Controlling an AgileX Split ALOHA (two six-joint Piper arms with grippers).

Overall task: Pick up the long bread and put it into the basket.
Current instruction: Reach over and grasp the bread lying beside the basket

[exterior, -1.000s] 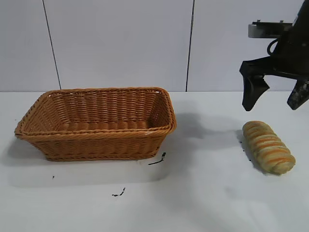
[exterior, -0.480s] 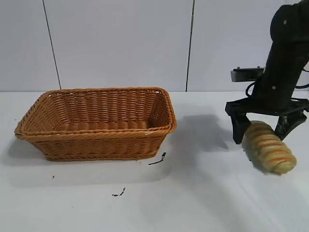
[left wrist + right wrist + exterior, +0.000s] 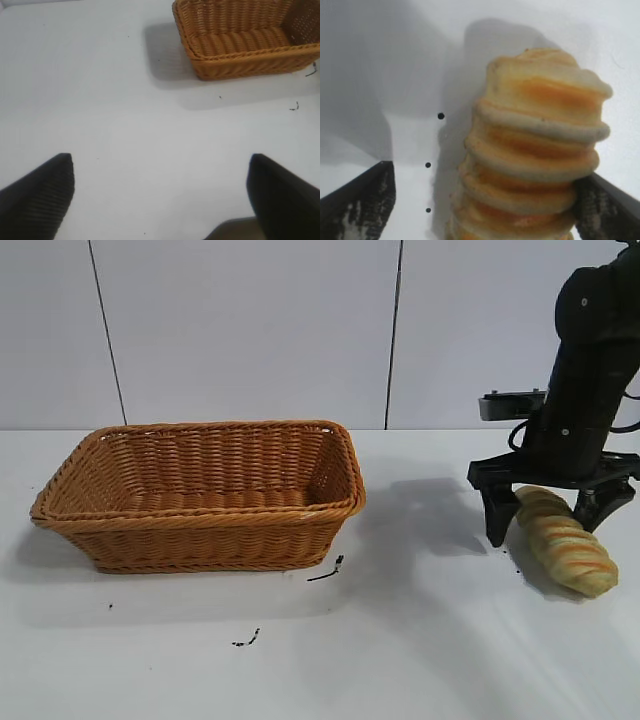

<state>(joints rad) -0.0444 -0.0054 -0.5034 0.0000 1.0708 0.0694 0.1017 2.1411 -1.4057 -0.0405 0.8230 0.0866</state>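
Exterior view: we see the long bread (image 3: 565,541) lying on the counter (image 3: 420,640), its upper end between the fingers of the right claw (image 3: 541,518). The claw is spread wide, one finger touching the loaf's side, the other apart from it. The basket (image 3: 200,495) sits well away from that claw. Left claw (image 3: 160,187) hovers wide open over bare counter, gripping nothing.

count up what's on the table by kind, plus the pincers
bread: 1, the long bread
basket: 1, the basket
pincers: 2, the right pincer straddling the loaf, the left pincer open over bare table
total: 4
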